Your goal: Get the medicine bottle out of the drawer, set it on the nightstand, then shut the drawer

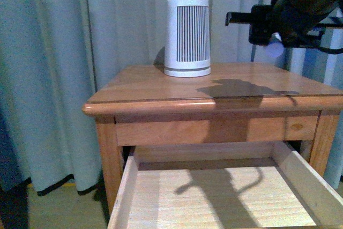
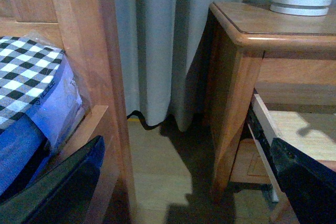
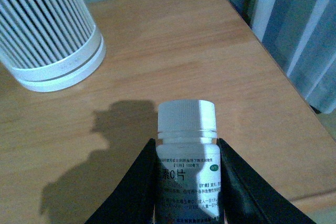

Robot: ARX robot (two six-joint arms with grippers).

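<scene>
While the drawer stands pulled out below us, its pale wood floor catching the arm's shadow, we look to the right arm high over the nightstand. It reaches in from the upper right of the front view, hanging above the top's right side, and it throws a dark shadow across the wood near the front edge. The right gripper is clamped on the medicine bottle, one black finger pressed to each side of the printed label. The white cap pokes out beyond the fingertips. From the front we catch only a pale round end of the bottle under the black claw, held clear above the top and not touching it.

Over on the back half of the top stands the big white ribbed cylinder, well apart from the bottle, with the grey curtain behind it.

The left arm sits low, off the nightstand's left side. The left gripper has its jaws spread wide apart, with nothing between them. Beside it we see the wooden bed frame and a checked cloth.
</scene>
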